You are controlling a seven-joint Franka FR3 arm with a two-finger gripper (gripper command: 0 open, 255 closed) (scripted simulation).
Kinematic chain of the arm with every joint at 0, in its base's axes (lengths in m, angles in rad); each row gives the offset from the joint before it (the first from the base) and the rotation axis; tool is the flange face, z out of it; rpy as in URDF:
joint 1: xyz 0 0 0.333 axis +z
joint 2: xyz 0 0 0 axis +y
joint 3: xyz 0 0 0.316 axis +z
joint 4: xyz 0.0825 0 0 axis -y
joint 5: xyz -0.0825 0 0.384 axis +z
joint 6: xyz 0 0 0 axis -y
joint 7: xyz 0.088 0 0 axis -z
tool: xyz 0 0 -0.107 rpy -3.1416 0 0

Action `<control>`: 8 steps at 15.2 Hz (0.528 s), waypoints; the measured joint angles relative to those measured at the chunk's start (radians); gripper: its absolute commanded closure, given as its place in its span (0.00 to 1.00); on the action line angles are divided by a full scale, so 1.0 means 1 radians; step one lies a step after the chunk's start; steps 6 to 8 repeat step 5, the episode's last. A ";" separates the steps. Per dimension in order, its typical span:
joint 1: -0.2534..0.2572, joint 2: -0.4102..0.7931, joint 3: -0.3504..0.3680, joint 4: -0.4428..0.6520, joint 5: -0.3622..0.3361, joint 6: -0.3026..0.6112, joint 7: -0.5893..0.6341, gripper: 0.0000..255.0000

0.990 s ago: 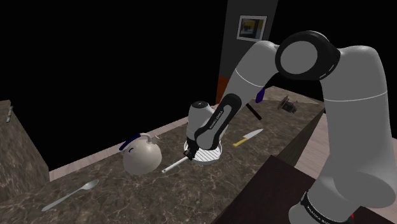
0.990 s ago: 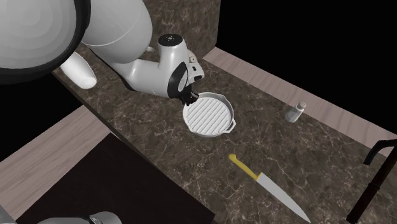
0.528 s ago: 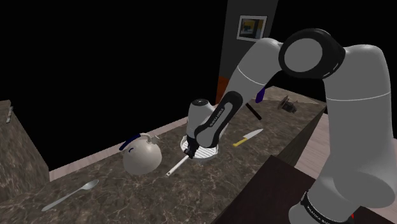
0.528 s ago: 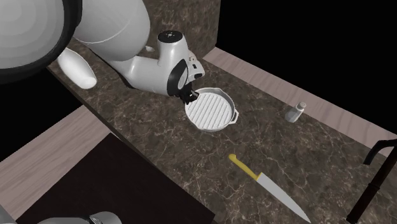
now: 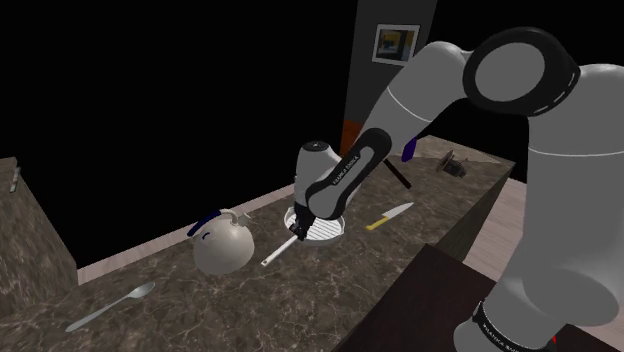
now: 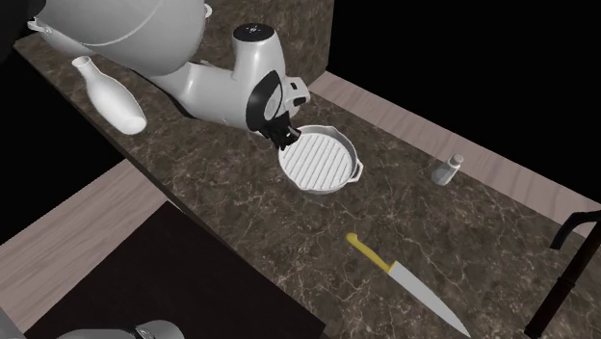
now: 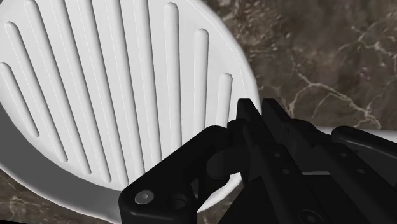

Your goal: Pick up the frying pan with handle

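Observation:
A white frying pan (image 5: 322,229) with a ridged bottom hangs tilted just over the dark marble counter (image 5: 300,300). Its long handle (image 5: 279,251) slants down toward the shoulder view's left. My black gripper (image 5: 303,229) is shut on the pan's rim where that handle starts. From the second exterior view the pan (image 6: 320,164) sits below the white hand, the gripper (image 6: 287,143) clasps its near rim, and a small loop handle (image 6: 358,174) sticks out opposite. Along the wrist, the ridged pan (image 7: 114,83) lies right ahead of the gripper (image 7: 254,118), whose fingers pinch the rim.
A round grey kettle (image 5: 222,245) and a spoon (image 5: 110,307) lie to the shoulder view's left of the pan. A yellow-handled knife (image 6: 400,274), a small shaker (image 6: 445,170), a white bottle (image 6: 111,96) and a black post (image 6: 568,260) share the counter.
The fingers closed fully on the pan's rim. The hand then rose, and the pan came up off the counter with it, tilting so the handle droops.

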 measured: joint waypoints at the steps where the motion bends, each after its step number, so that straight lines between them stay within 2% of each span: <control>1: -0.003 -0.010 0.003 0.000 0.004 -0.010 -0.004 1.00; 4: -0.009 -0.045 0.012 0.001 0.017 -0.047 -0.014 1.00; 8: -0.010 -0.054 0.014 -0.001 0.020 -0.052 -0.016 1.00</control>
